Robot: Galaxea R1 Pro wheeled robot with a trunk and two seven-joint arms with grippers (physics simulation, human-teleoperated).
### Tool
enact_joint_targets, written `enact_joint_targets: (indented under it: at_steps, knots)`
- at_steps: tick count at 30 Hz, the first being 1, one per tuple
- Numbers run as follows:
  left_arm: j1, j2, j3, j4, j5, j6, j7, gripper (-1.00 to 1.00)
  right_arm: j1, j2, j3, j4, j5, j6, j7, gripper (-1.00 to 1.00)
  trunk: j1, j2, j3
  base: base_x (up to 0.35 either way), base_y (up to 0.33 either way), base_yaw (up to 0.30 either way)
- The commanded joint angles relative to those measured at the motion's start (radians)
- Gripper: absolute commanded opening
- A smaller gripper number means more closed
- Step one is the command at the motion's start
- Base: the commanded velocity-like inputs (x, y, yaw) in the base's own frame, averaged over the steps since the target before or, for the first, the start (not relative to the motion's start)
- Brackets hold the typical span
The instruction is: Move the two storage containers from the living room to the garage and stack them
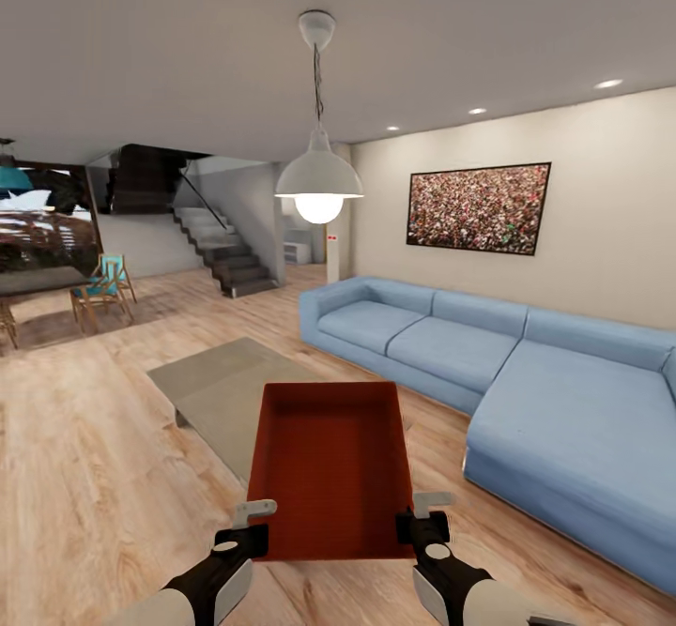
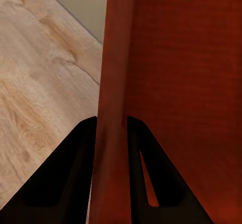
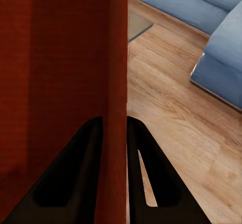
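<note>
Container: one red-orange storage container is held level in front of the robot, open top up and empty, above the wood plank floor of the living room.
Left grip: the left gripper is clamped on the container's left wall near its close corner; in the left wrist view the wall is pinched between the two dark fingers.
Right grip: the right gripper is closed on the opposite wall; in the right wrist view the wall's edge is seen passing between the fingers.
Just beyond: a low grey tabletop is partly hidden behind the far end of the container.
Right of it: a blue sectional sofa is set along the beige wall, under a framed picture.
Farther off: a white pendant lamp, a dark staircase and wooden chairs are seen across the room.
Step in hand: the carry toward the garage is judged to be barely begun, as no garage is in sight.
Doing it well: both grips are best kept firm and the arms kept at equal height, so that the thin walls are not twisted; a wide berth is advised past the tabletop and the sofa corner.
Second container: none is pictured here.
</note>
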Motion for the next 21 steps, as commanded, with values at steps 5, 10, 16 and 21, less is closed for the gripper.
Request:
enact_joint_targets:
  at_steps: [5,10,16,21]
  knots:
    - [-0.001,0.001,0.005,-0.001,0.000,-0.001,0.011,-1.00,-0.001,0.000,-0.032,0.001,0.007,-0.004,-0.006,-1.00,0.000,-0.002,-0.002,0.000,0.000,0.267]
    - [-0.001,0.001,0.005,-0.001,0.000,-0.001,0.010,-1.00,-0.001,0.000,-0.032,0.001,0.007,-0.004,-0.006,-1.00,0.000,-0.002,-0.002,0.000,0.000,0.267]
    - [-0.001,0.001,0.006,-0.001,0.000,-0.001,0.009,-1.00,-0.001,0.000,-0.032,0.001,0.007,-0.004,-0.006,-1.00,0.000,-0.002,-0.002,0.000,0.000,0.267]
    - [-0.001,0.001,0.006,-0.001,0.000,-0.001,0.009,-1.00,-0.001,0.000,-0.032,0.001,0.007,-0.004,-0.006,-1.00,0.000,-0.002,-0.002,0.000,0.000,0.267]
